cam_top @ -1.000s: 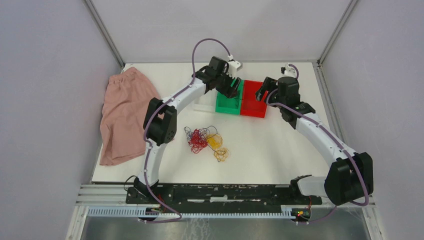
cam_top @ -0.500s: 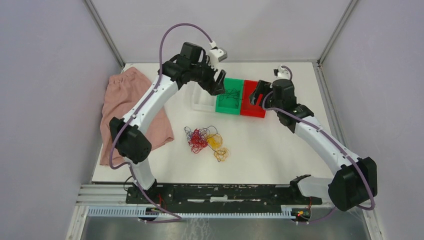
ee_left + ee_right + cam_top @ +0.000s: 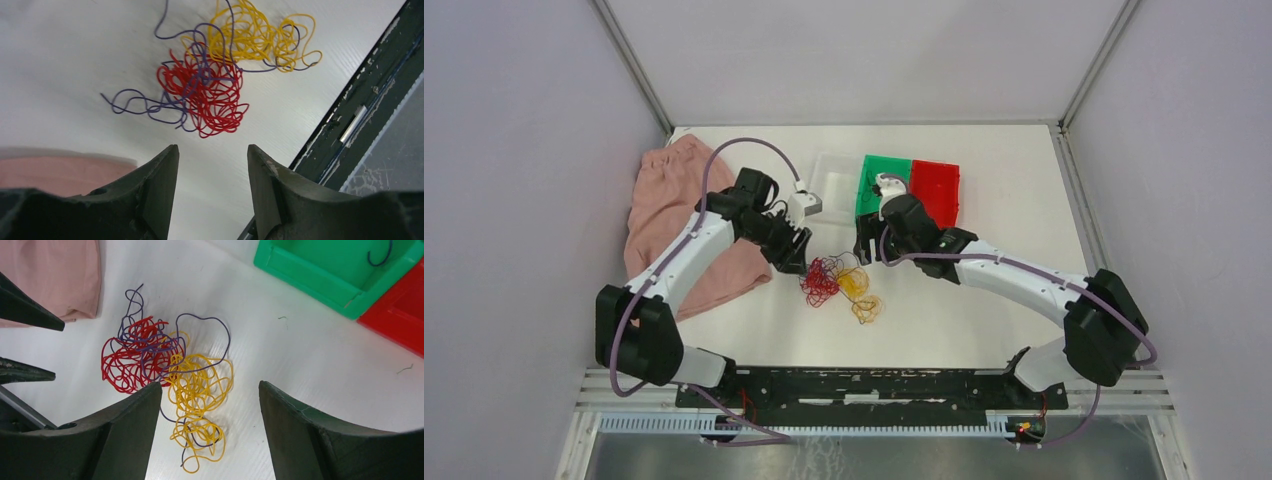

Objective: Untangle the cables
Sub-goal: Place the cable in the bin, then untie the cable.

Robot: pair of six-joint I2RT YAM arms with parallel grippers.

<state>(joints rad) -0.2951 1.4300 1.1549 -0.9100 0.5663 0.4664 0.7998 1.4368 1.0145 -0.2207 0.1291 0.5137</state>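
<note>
**Both tools open over the tangle**

The cables point(image 3: 839, 282) lie in one loose knot on the white table point(image 3: 984, 300), a little nearer the arm bases than the green bin point(image 3: 863, 190) and slightly to its left. On the side away from the bin's right wall sits a tight red clump. The yellow loops spread beside it and trail off toward the bases, and thin dark purple-blue strands thread through both colours.

The left tool point(image 3: 798, 262) stands nearer and to the left of the green bin, its tips just beside the red clump. Its wrist view shows the jaws parted with only bare table in the gap — it has hold of nothing, and the cables point(image 3: 210, 90) lie just past its tips.

The right tool point(image 3: 865, 250) hangs just on the near side of the green bin. Its jaws are spread wide and empty — the yellow loops of the cables point(image 3: 197, 385) show between them, untouched as far as I can see.

One dark strand point(image 3: 380, 257) lies inside the green bin point(image 3: 300, 277). A red bin point(image 3: 936, 190) touches its right wall, a clear tray point(image 3: 834, 178) sits against its left, and a pink cloth point(image 3: 674, 220) lies well off to the left.
</note>
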